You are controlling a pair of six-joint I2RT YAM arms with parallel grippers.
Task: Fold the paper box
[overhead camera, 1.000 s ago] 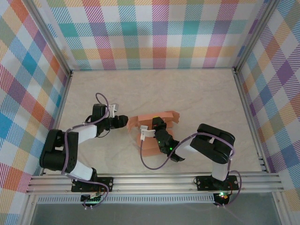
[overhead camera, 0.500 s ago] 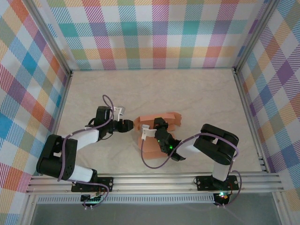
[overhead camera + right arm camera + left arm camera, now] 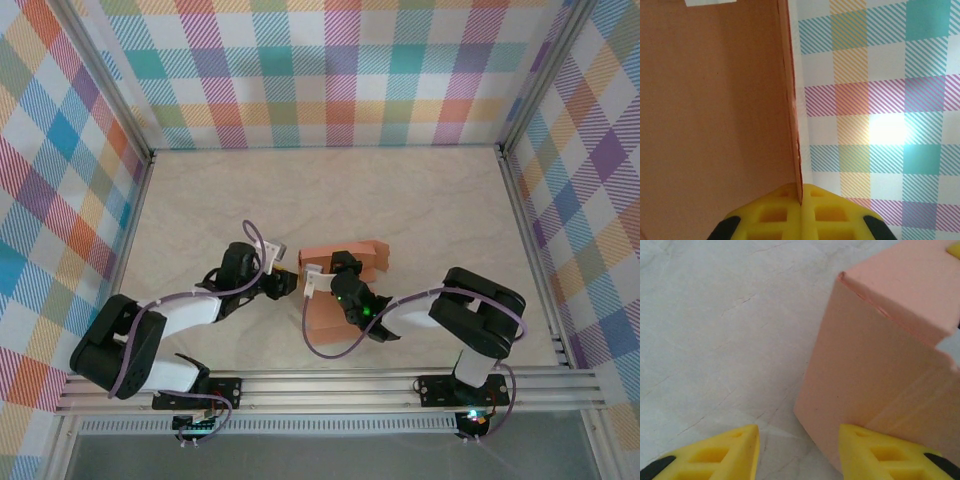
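Where pale marbled table (image 3: 400, 200) meets plaid walls (image 3: 330, 70): right wrist view shows my right claw (image 3: 801, 192) clamped on paper box (image 3: 715, 100) edge; my left claw (image 3: 799, 435) gapes, empty.

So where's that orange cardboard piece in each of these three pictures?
Top external: the paper box lies mid-table, under the right gripper.
Left wrist: on the right, pale table to its left.
Right wrist: the left half, its edge pinched between the yellow fingers.
Shared landmark: the right gripper clamped on the card; the table links top and left wrist.
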